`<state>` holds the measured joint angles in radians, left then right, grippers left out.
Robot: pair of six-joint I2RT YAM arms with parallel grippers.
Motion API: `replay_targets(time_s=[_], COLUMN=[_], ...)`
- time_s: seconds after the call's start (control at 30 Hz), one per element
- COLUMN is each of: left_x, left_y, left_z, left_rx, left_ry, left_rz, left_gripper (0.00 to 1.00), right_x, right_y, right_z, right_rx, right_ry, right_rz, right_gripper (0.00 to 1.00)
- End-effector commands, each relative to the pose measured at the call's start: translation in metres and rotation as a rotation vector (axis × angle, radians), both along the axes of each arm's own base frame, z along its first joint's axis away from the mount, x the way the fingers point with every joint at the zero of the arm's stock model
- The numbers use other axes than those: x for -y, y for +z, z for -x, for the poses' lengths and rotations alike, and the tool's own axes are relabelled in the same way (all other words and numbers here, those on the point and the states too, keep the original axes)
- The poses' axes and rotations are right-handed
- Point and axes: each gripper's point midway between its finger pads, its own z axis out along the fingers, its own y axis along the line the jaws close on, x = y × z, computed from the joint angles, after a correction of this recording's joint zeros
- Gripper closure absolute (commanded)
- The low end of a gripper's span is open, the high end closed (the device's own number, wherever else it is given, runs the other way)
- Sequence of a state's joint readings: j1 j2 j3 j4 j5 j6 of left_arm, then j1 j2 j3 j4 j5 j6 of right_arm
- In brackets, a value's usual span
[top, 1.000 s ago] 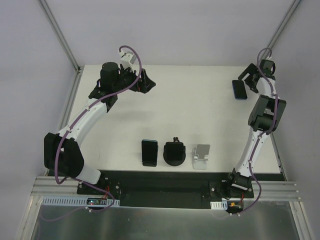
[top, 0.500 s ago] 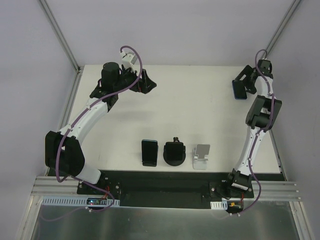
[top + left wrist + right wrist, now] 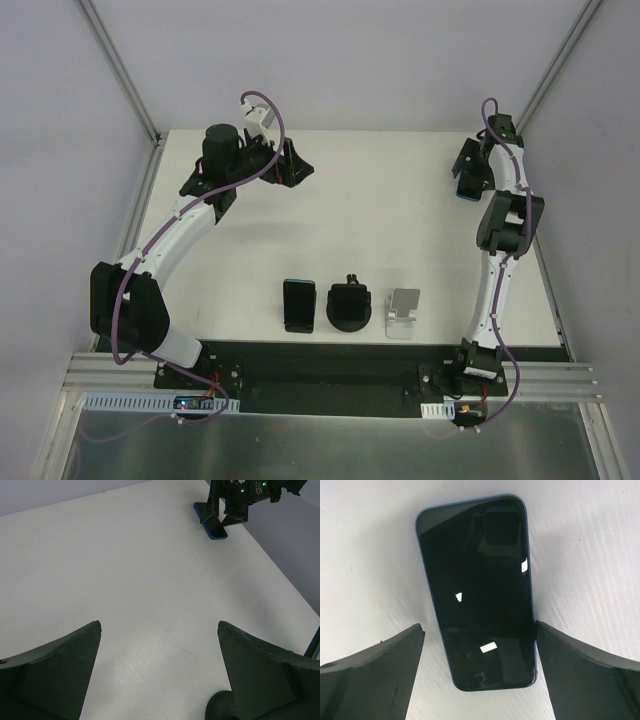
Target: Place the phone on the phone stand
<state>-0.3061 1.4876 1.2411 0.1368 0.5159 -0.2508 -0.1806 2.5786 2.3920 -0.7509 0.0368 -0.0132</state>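
Got a white table [image 3: 400, 220] under everything, taking the silver phone stand [image 3: 404, 312] near its front edge as the reference point. Seeing the left arm [image 3: 180, 235] stretched to the far back-left of that stand, with the left fingers [image 3: 50, 675] spread wide over bare table, holding nothing. Same deal with the right arm [image 3: 500, 250], reaching far back-right of the stand, right fingers [image 3: 370, 675] wide open on either side of a blue-cased phone [image 3: 477, 592] lying flat, dark glossy face up. Can't tell about contact. Spotting a black round holder [image 3: 350, 305] just left of the stand, crowding that side, and a dark phone [image 3: 298, 304] stand just past the holder.
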Motion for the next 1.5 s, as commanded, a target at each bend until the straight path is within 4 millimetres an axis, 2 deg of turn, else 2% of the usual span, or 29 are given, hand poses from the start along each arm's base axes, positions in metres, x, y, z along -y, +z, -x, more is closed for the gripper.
replay_targets(time_s=[0.0,0.23,0.27,0.33,0.37,0.4,0.43,0.47,0.5,0.53,0.57,0.6,0.63,0.67,0.7,0.8,0.93,1.07,1.1,1.17,1.2,1.37,1.47], left_x=[0.003,0.004,0.004,0.004,0.004,0.004,0.004,0.004,0.004,0.004,0.003,0.003,0.003,0.003,0.004,0.004,0.004,0.004,0.004,0.004,0.004,0.004,0.004], left_y=[0.023,0.023,0.023,0.024,0.024,0.024,0.024,0.024,0.025,0.025,0.026,0.026,0.025,0.027,0.027,0.027,0.027,0.027,0.027,0.027,0.028,0.028,0.030], left_z=[-0.003,-0.003,-0.003,-0.003,-0.002,-0.002,-0.002,-0.002,-0.001,-0.001,0.000,0.000,-0.001,0.001,0.001,0.002,0.003,0.003,0.003,0.003,0.004,0.004,0.004], left_rx=[0.058,0.058,0.058,0.057,0.059,0.058,0.058,0.058,0.063,0.063,0.066,0.066,0.064,0.067,0.067,0.070,0.068,0.072,0.072,0.072,0.073,0.074,0.075], left_ry=[-0.020,-0.024,-0.024,-0.025,-0.026,-0.025,-0.025,-0.027,-0.029,-0.028,-0.028,-0.026,-0.026,-0.029,-0.032,-0.036,-0.040,-0.041,-0.043,-0.043,-0.043,-0.044,-0.047], left_rz=[0.036,0.039,0.039,0.040,0.039,0.040,0.040,0.041,0.040,0.039,0.039,0.039,0.039,0.040,0.040,0.040,0.041,0.037,0.037,0.037,0.039,0.038,0.040], left_gripper=[0.01,0.01,0.01,0.01,0.01,0.01,0.01,0.01,0.01,0.01,0.01,0.01,0.01,0.01,0.01,0.01,0.01,0.01,0.01,0.01,0.01,0.01,0.01], right_x=[0.003,0.000,-0.001,-0.007,-0.010,-0.012,-0.016,-0.018,-0.021,-0.025,-0.031,-0.035,-0.039,-0.043,-0.041,-0.046,-0.047,-0.046,-0.047,-0.044,-0.042,-0.040,-0.048], right_y=[-0.019,-0.019,-0.017,-0.021,-0.021,-0.013,-0.021,-0.020,-0.006,-0.005,-0.017,-0.004,-0.004,-0.016,-0.007,-0.008,-0.004,-0.001,-0.007,-0.004,-0.008,-0.004,-0.005], right_z=[0.031,0.042,0.044,0.054,0.059,0.061,0.073,0.077,0.078,0.084,0.103,0.102,0.107,0.124,0.124,0.133,0.128,0.125,0.129,0.124,0.129,0.119,0.115], right_rx=[-0.162,-0.211,-0.215,-0.250,-0.262,-0.255,-0.295,-0.300,-0.276,-0.283,-0.330,-0.283,-0.276,-0.314,-0.289,-0.310,-0.343,-0.372,-0.404,-0.404,-0.437,-0.421,-0.419], right_ry=[-0.002,-0.001,0.003,0.019,0.027,0.030,0.036,0.028,0.027,0.027,0.026,0.022,0.028,0.007,0.004,0.019,0.033,0.076,0.085,0.102,0.103,0.116,0.141], right_rz=[0.081,0.068,0.067,0.051,0.048,0.045,0.036,0.034,0.037,0.029,0.012,0.003,0.004,-0.007,0.016,0.020,0.007,0.013,0.009,0.021,0.031,0.038,-0.004], right_gripper=[0.09,0.32,0.38,0.44,0.45,0.46,0.47,0.48,0.48,0.48,0.47,0.46,0.45,0.44,0.43,0.35,0.24,0.18,0.17,0.12,0.12,0.14,0.16])
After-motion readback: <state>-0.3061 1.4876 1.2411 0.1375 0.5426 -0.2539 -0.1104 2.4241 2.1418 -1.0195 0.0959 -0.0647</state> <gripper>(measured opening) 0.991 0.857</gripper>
